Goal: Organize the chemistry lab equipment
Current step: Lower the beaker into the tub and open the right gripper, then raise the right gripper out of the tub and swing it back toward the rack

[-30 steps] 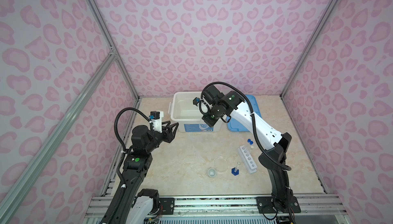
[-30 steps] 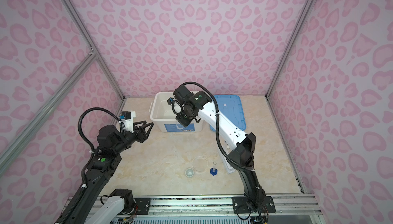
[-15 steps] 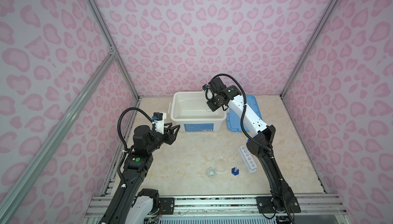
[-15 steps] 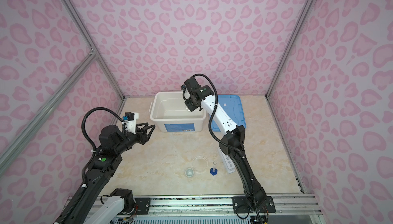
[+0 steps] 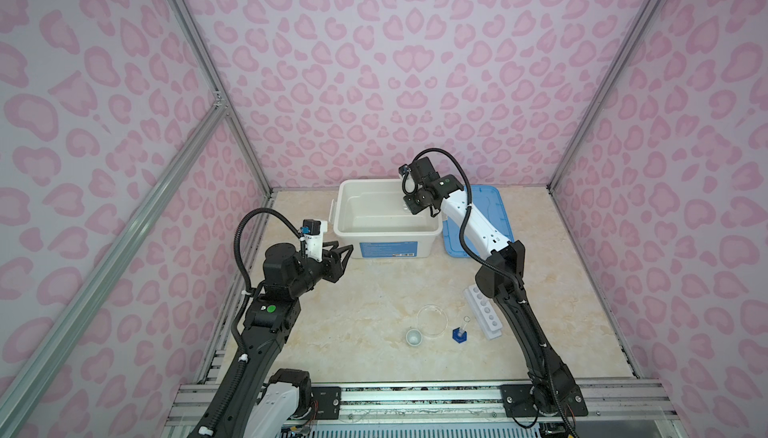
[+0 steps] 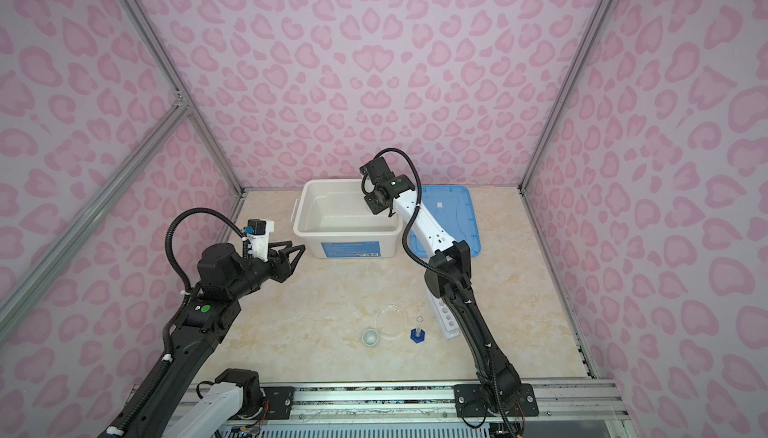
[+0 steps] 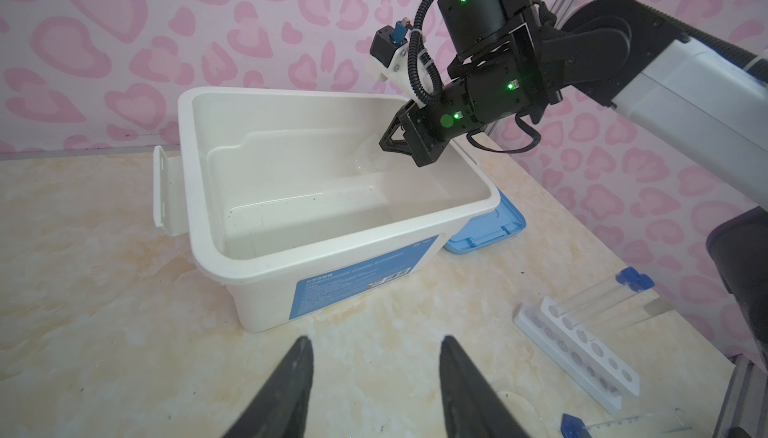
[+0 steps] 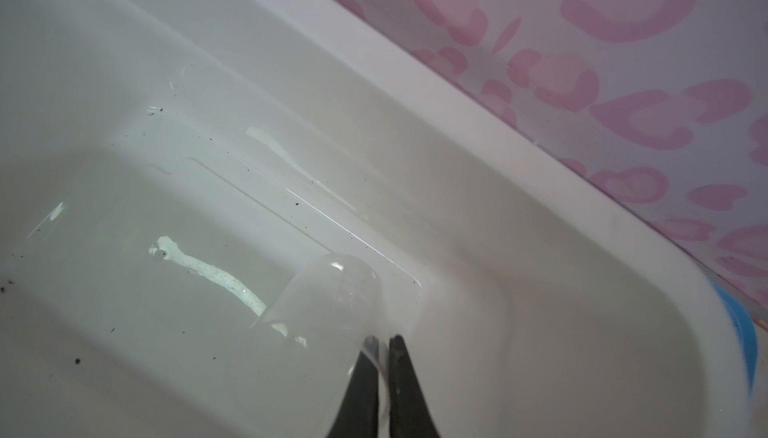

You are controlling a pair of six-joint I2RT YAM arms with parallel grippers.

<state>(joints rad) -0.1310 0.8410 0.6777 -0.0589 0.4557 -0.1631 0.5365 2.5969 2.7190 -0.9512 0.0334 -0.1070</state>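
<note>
Clearance was what mattered: my right tool (image 8: 383,342) was pinching the clear beaker (image 8: 332,294) by its rim. The beaker tilted just ahead of the tips, over the floor of the white bin (image 8: 457,207), with a side wall close beside. My left tool (image 7: 376,340) hung spread and empty outside the bin, well apart.

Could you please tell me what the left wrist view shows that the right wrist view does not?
Left wrist only: the open left gripper, the white rack with blue-capped test tubes by it, and the right arm from outside. Right wrist only: the right gripper shut on the rim of the clear beaker, seen close, and a white smear on the bin floor. Both: the white bin and the blue lid.
</note>
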